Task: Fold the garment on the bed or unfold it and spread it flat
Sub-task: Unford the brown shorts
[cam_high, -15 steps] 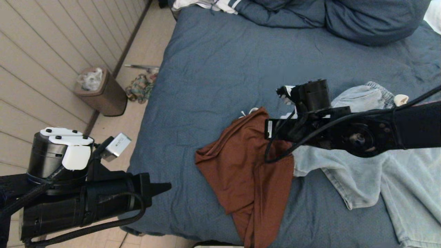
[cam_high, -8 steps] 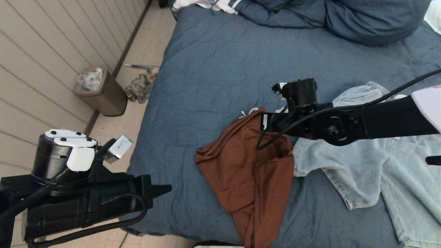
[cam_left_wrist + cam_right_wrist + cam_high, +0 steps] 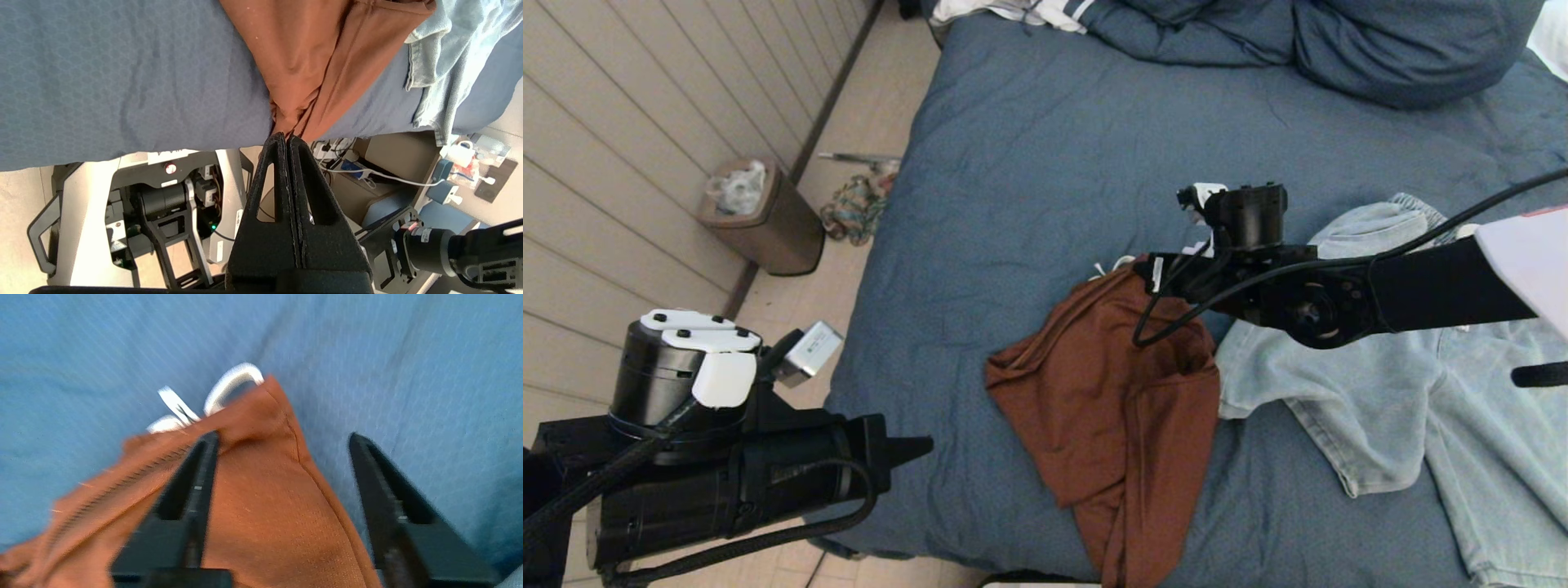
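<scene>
A brown waste bin (image 3: 768,220) stands against the beige panelled wall (image 3: 629,139).

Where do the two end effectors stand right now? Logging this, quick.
Left end effector: shut, empty, off the bed's near edge.
Right end effector: open, straddling a corner of the rust garment, gripping nothing.

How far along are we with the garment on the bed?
Nothing looks finished: the rust garment lies crumpled on the bed, beside a pale denim one. In hand: the right gripper, jaws open, straddles its far corner. The left gripper is shut off the bed's edge. All spreading or folding remains.
</scene>
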